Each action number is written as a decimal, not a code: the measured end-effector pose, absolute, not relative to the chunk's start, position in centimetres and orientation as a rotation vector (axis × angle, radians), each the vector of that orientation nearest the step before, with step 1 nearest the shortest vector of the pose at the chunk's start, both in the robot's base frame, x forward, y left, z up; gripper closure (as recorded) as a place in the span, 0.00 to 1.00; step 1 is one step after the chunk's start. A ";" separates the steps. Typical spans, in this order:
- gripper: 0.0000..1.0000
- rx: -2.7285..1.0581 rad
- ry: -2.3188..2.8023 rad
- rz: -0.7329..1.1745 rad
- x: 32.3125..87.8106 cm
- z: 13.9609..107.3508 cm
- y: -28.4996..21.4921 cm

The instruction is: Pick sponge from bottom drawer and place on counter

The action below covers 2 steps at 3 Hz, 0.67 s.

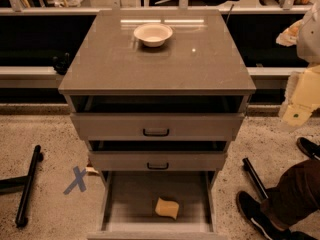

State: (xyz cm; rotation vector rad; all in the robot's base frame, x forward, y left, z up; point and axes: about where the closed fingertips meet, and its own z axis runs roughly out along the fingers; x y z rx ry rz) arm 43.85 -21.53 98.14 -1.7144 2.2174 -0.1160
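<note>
**Sponge waits in the open bottom drawer — reach not yet begun**

The sponge (167,208) lies flat on the floor of the bottom drawer (127,196), a little right of centre and towards the near end, clear of both side walls and of the front lip. Nothing else is in the drawer with it. The drawer is pulled well out towards the near side; the two upper drawers (156,126) with black handles are only slightly out and overhang its far part.

Above them the counter (160,66) carries one white bowl (153,34) at its far middle, leaving the near half bare. The gripper (299,111) hangs at the right edge of the view, level with the upper drawers and well apart from the sponge — it is open.

The step in hand, as I judge it, is the approach. It should go well if the gripper comes in from the near right and descends straight onto the sponge, staying forward of the middle drawer's front. The soft block will likely squash, so a light squeeze across its short side should do. A person's shoe (255,211) and leg sit close to the right of the drawer, which narrows the path.
</note>
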 end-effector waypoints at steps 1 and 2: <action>0.00 -1.714 2.217 -0.116 43.8 98.1 -21.5; 0.00 -1.718 2.219 -0.017 43.9 94.4 -21.1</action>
